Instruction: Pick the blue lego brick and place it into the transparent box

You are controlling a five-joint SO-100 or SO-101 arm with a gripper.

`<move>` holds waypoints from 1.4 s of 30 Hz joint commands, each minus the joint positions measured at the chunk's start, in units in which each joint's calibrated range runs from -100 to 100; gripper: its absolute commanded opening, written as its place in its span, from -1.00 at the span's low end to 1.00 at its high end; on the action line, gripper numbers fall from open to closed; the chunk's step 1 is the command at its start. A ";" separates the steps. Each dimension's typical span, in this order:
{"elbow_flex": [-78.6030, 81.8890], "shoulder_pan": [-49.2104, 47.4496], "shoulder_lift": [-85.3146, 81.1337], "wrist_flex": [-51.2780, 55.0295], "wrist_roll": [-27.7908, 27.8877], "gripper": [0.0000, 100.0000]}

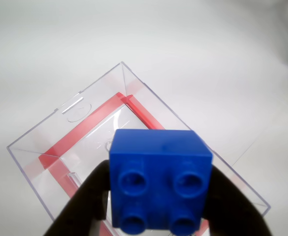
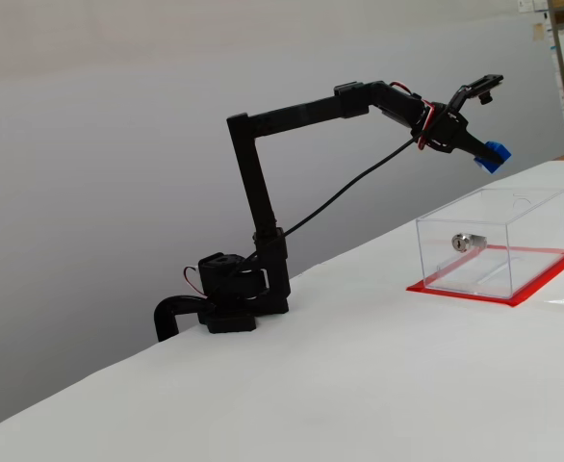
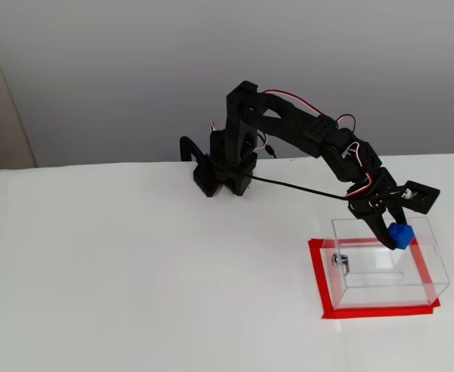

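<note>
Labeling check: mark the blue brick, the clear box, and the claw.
blue lego brick (image 1: pixel 159 179): wrist view, studded face.
transparent box (image 2: pixel 527 226): a fixed view, side wall.
claw (image 3: pixel 395 235): a fixed view, between fingertips, shut on brick.

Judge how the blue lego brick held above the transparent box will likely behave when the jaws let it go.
The blue lego brick looks rigid with flat faces, so it should land and settle rather than roll. It appears small and probably light, so it may bounce. The transparent box has open, upright walls that should contain it, though it might knock the silver cylinder inside.
</note>
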 commanded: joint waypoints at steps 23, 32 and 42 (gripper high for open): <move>-4.10 -1.50 -0.70 -0.38 0.26 -0.61; -4.10 -1.50 -0.70 -0.38 0.26 -0.61; -4.10 -0.90 -0.86 -0.38 0.31 -0.63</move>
